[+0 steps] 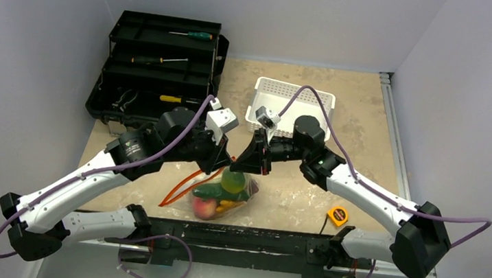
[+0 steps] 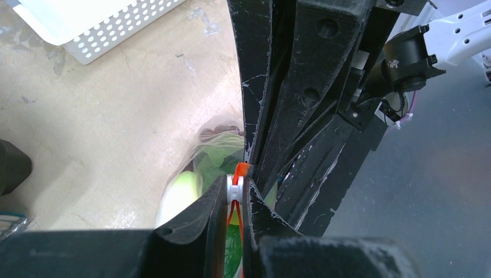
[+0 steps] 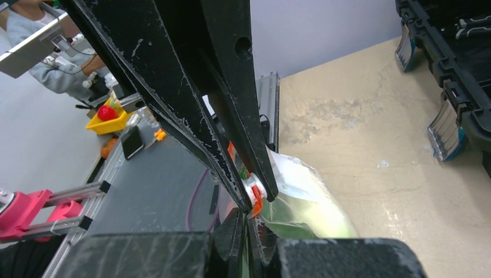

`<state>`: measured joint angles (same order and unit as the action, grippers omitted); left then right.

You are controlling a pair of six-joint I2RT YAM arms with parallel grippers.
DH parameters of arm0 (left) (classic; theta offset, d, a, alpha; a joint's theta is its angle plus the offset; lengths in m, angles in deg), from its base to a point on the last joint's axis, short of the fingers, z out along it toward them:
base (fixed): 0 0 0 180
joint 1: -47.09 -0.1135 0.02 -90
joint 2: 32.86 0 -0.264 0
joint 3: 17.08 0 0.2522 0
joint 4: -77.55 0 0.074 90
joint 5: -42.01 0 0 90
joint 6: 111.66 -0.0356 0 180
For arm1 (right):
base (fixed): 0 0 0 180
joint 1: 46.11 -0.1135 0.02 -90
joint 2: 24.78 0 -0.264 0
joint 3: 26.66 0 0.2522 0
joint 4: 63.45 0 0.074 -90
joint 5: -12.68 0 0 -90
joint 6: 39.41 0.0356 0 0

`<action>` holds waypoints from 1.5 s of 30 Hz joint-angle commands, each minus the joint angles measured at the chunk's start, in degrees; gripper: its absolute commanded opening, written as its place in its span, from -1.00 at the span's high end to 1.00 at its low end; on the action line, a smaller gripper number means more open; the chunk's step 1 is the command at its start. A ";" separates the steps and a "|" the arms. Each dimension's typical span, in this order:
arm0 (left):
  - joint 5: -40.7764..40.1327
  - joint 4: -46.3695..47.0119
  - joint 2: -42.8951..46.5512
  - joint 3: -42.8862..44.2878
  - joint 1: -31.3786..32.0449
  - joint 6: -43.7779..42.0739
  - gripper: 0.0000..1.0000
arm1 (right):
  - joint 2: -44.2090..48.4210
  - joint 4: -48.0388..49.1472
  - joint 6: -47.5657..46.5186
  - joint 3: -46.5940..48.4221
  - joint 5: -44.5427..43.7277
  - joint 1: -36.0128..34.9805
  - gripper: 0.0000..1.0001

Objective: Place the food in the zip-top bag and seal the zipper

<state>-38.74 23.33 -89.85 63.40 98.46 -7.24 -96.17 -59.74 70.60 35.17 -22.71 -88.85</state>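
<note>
At the near centre of the table, the bag lies on its side with the food inside: green, yellow and pink pieces show through the clear plastic. Both arms reach inward and meet just above the bag's mouth. The left gripper has its fingers clamped on the white slider of the zipper; red strip runs down between the fingers below the slider. The right gripper has its fingers pressed together, with the tips at the orange end of the zipper, just beside the slider; whether they pinch the strip cannot be determined. The two grippers stand nearly tip to tip. A white basket sits behind the bag, well apart from it, and an open black toolbox occupies the far left corner.
</note>
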 commanded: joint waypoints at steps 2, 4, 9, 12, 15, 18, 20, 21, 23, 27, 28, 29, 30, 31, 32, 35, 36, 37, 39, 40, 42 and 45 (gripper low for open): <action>3.48 3.64 1.88 0.52 -0.17 1.96 0.99 | 0.72 2.54 -0.90 0.26 -2.88 -0.28 1.00; 3.33 3.63 2.26 0.52 -0.36 2.52 0.78 | 1.83 3.54 -0.32 -0.95 -4.97 -0.32 1.00; 4.28 5.19 4.03 -0.14 -1.54 3.93 0.18 | 2.40 5.42 1.94 -1.88 -5.54 -0.33 1.00; 4.91 5.77 4.70 -0.51 -2.57 4.51 0.04 | 2.35 5.53 2.44 -2.09 -5.65 -0.28 1.00; 5.47 5.89 4.50 -0.73 -3.23 4.49 0.02 | 2.38 5.49 2.79 -2.08 -5.57 -0.33 1.00; 5.81 5.71 3.49 -0.79 -3.44 4.07 0.02 | 2.48 5.45 2.92 -2.05 -5.42 -0.33 1.00; 5.87 5.79 2.89 -0.76 -3.56 4.04 0.04 | 2.49 5.40 2.95 -1.93 -5.30 -0.30 1.00; 5.89 5.87 2.71 -0.67 -3.70 4.04 0.06 | 2.57 5.27 2.98 -1.92 -5.24 -0.32 1.00; 5.91 6.00 2.38 -0.54 -3.94 4.05 0.07 | 2.66 5.06 2.85 -1.75 -5.09 -0.33 1.00; 6.41 6.12 1.89 -0.66 -4.25 4.12 0.16 | 2.58 4.87 2.79 -1.45 -4.80 -0.30 1.00; 6.54 6.12 1.82 -0.77 -4.34 4.13 0.21 | 2.62 4.80 2.80 -1.38 -4.66 -0.32 1.00; 6.75 6.10 1.81 -0.98 -4.42 4.13 0.26 | 2.58 4.69 2.70 -1.36 -4.59 -0.31 1.00; 7.04 6.06 1.72 -1.12 -4.44 4.21 0.29 | 2.65 4.69 2.67 -1.34 -4.54 -0.27 1.00; 7.21 6.04 1.70 -1.37 -4.47 4.17 0.30 | 2.66 4.62 2.59 -1.36 -4.50 -0.32 1.00; 7.26 5.96 1.64 -1.60 -4.52 4.14 0.31 | 2.67 4.71 2.58 -1.39 -4.46 -0.28 1.00; 7.28 5.80 1.69 -2.15 -4.63 4.02 0.34 | 2.67 4.90 2.67 -1.36 -4.21 -0.33 1.00; 7.22 5.76 1.69 -2.27 -4.64 3.96 0.34 | 2.67 4.91 2.67 -1.35 -4.13 -0.28 1.00; 7.12 5.71 1.70 -2.36 -4.69 3.98 0.34 | 2.67 4.89 2.67 -1.30 -4.08 -0.32 1.00; 7.07 5.66 1.78 -2.51 -4.79 4.04 0.38 | 2.54 4.88 2.71 -1.32 -4.08 -0.28 1.00; 7.15 5.69 1.92 -2.55 -4.90 4.09 0.49 | 2.55 4.85 2.67 -1.18 -4.08 -0.32 1.00; 6.90 5.82 2.24 -2.61 -4.97 4.20 0.63 | 2.58 4.82 2.67 -1.28 -4.22 -0.33 1.00; 6.36 5.97 2.99 -2.96 -5.29 4.43 0.68 | 2.66 4.34 2.25 -1.37 -4.48 -0.27 1.00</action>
<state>-32.79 27.24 -88.35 60.76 93.85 -3.22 -94.77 -56.94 73.07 33.03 -27.10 -89.13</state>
